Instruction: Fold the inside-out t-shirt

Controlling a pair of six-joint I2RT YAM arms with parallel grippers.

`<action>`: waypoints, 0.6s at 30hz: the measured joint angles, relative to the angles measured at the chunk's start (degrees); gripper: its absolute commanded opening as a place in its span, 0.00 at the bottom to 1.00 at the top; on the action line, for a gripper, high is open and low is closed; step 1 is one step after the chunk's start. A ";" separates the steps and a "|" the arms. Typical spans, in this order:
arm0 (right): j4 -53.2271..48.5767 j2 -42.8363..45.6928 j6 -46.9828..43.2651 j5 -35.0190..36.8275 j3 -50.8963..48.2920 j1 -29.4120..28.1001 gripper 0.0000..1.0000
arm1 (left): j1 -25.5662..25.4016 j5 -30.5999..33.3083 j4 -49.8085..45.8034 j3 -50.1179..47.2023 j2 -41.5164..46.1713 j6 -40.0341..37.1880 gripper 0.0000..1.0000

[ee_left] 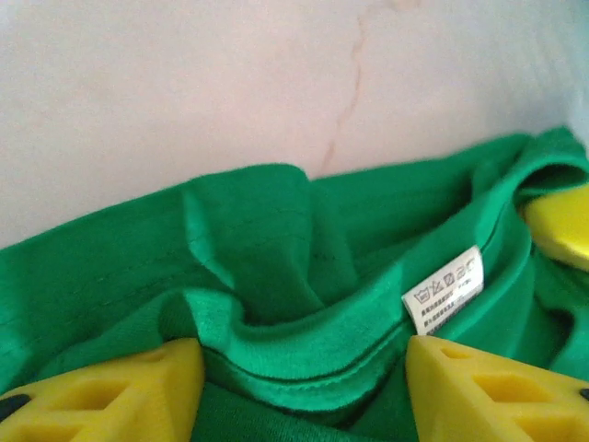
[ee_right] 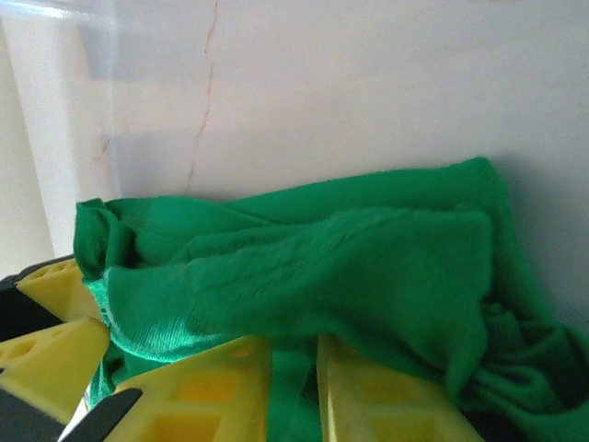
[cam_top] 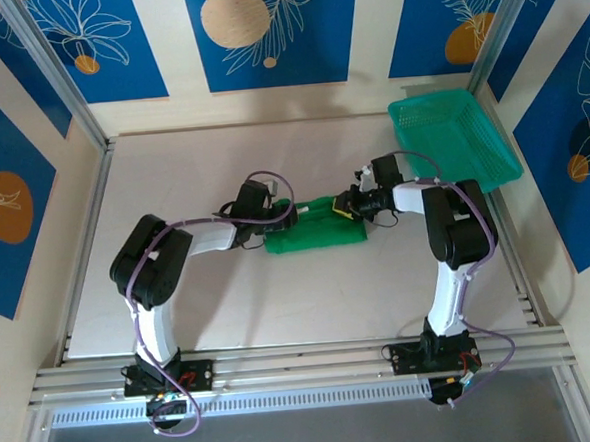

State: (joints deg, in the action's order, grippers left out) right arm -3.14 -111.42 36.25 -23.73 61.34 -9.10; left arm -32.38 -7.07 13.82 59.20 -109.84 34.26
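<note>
The inside-out t-shirt (cam_top: 316, 232) is a bright green, crumpled bundle in the middle of the table. My left gripper (cam_top: 293, 214) is at its upper left edge and my right gripper (cam_top: 341, 210) at its upper right, close together. In the left wrist view the left gripper (ee_left: 304, 359) is open, its yellow fingers (ee_left: 138, 387) wide apart with a hemmed fold lying loose between them. The white label (ee_left: 444, 290) is by the right finger. In the right wrist view the right gripper (ee_right: 294, 368) is part open, with a gap between its fingers over the t-shirt (ee_right: 368, 267).
A teal mesh basket (cam_top: 453, 136) stands at the back right corner, tilted against the wall. Bare pale table (cam_top: 192, 167) surrounds the shirt. The left gripper's yellow fingers (ee_right: 51, 354) sit close to the right gripper.
</note>
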 measured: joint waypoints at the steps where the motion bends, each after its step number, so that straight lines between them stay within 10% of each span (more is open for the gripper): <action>1: 0.66 0.22 0.72 0.79 -0.52 -0.09 0.23 | 0.00 0.61 0.83 -0.17 -0.28 0.66 0.63; 5: 4.42 1.95 2.69 2.34 -3.80 -0.48 0.25 | -0.15 2.01 4.26 -1.99 -0.09 1.88 0.67; 15: 3.17 13.31 1.42 3.37 -7.43 -3.69 0.66 | 1.11 2.21 -7.26 -3.76 14.60 -5.99 0.79; 17: 2.47 21.18 0.24 5.40 -8.94 -4.17 0.77 | 1.20 2.12 -10.47 -1.88 20.79 -9.62 0.91; 18: 2.43 25.73 -0.74 7.17 -9.77 -4.35 0.99 | 1.20 2.38 -11.45 -1.09 23.85 -11.30 1.00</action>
State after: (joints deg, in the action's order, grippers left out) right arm -0.71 -85.69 35.51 -16.56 51.57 -13.45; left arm -31.18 -4.69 2.37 58.11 -86.00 22.96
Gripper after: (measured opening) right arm 0.734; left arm 0.859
